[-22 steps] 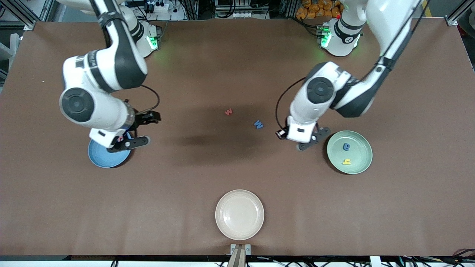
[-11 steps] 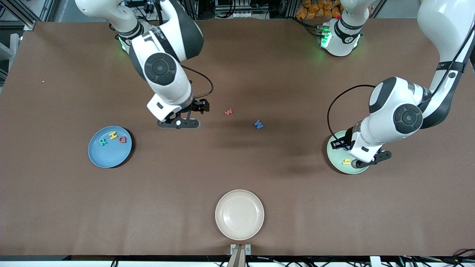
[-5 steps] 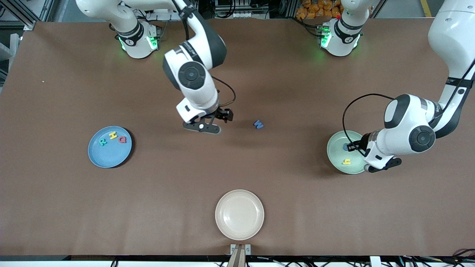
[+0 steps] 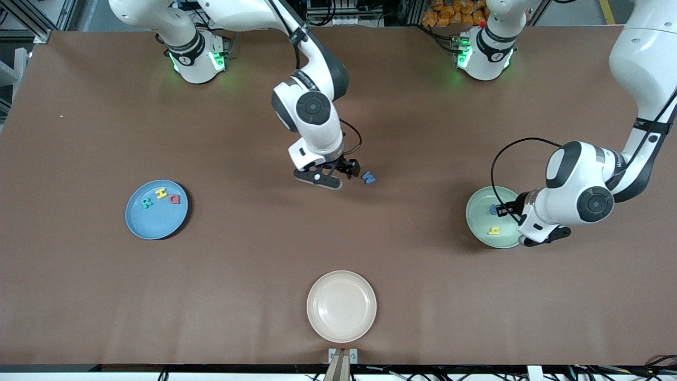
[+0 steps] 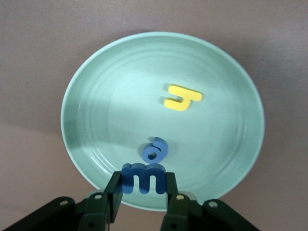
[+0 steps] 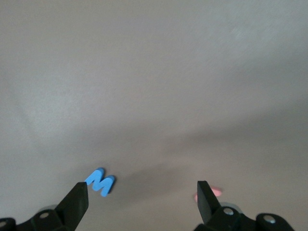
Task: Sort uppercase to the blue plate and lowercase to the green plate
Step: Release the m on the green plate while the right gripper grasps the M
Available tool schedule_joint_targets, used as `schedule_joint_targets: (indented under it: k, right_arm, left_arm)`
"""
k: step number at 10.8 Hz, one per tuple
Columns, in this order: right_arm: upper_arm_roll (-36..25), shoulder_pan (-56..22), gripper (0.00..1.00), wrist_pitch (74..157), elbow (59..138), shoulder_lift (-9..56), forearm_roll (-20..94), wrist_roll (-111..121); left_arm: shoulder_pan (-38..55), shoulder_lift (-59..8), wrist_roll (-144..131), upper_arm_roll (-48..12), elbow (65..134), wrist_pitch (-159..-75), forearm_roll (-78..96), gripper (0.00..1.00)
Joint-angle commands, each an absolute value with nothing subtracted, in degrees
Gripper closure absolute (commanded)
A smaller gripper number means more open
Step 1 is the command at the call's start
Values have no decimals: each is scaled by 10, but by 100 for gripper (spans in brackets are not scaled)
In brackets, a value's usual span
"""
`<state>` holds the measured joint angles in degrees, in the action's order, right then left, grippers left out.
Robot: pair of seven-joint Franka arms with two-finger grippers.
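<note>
Front view, from the right arm's end of the matte brown counter (image 4: 79, 296): the round, shallow blue plate (image 4: 138, 226) with its raised rim holds three foam capitals, a teal R (image 4: 147, 202), a yellow H (image 4: 161, 193) and a red Q (image 4: 175, 199). Over mid-counter the right gripper (image 4: 332, 175) hangs with its fingers spread wide, nothing between them. The blue W (image 4: 368, 178), chunky and angular, lies flat just beside it, and the right wrist view shows a sliver of a pinkish-red letter (image 6: 211, 192) by one finger. A smooth cream plate (image 4: 341, 306) sits nearest the camera. At the left arm's end, the left gripper (image 5: 143, 190) is clamped on a rounded blue foam letter (image 5: 143, 178) above the pale green plate (image 5: 96, 86), where a blue e-like letter (image 5: 156, 148) and a yellow y-like letter (image 5: 182, 97) lie.
</note>
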<state>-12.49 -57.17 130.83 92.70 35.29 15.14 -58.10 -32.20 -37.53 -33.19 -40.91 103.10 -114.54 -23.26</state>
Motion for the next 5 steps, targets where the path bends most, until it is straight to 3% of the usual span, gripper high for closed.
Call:
schedule_joint_targets:
  k: [1,4,5]
  right_arm:
    - [-113,-574,0,1321,898,383,156,-636]
    - [-109,-591,0,1341,862,423,141,-703]
    - [-109,-594,0,1340,831,448,121,-734]
  left_arm:
    - [-321,-381,-328,-407,1028,-1142,-248,100]
    - [-316,-390,-328,-394,1025,-1149,-250,99]
    - [-316,-395,-328,-393,1023,-1149,-267,86]
